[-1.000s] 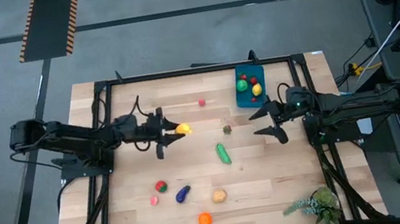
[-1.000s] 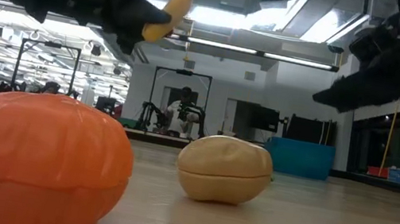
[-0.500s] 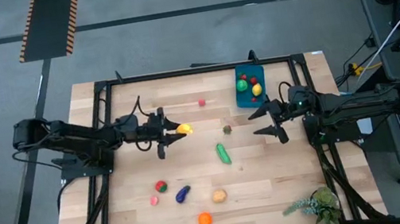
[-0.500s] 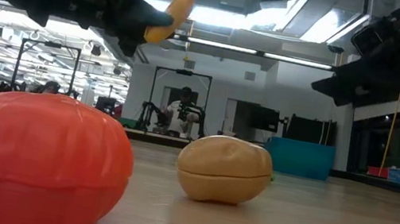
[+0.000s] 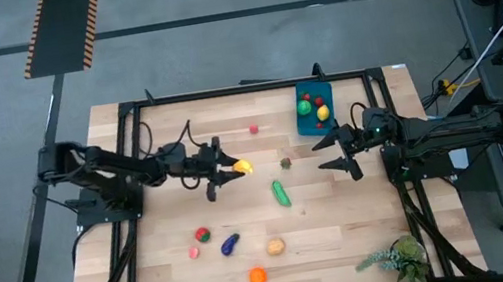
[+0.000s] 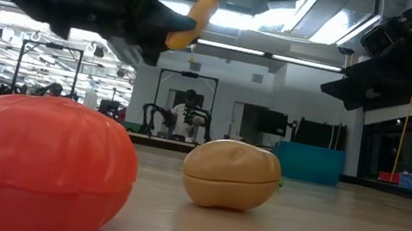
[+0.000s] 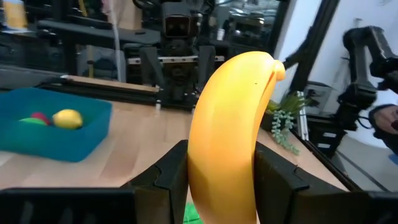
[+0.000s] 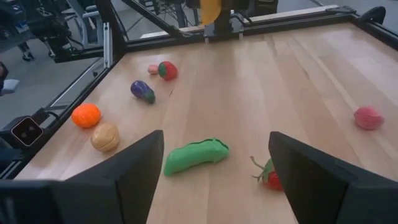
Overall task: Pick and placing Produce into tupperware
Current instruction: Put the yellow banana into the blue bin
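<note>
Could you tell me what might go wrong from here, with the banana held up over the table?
The left gripper pinches the banana only at its lower part, with most of it above the fingers; it might pivot or slip in transit. The tupperware already holds several pieces, so the long banana may catch the rim or perch on them. The open right gripper hovers beside the tupperware, possibly crowding the approach.

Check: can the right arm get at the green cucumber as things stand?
Probably yes. The right gripper is open and empty, the cucumber lies alone on bare wood nearby, and nothing stands between them.
</note>
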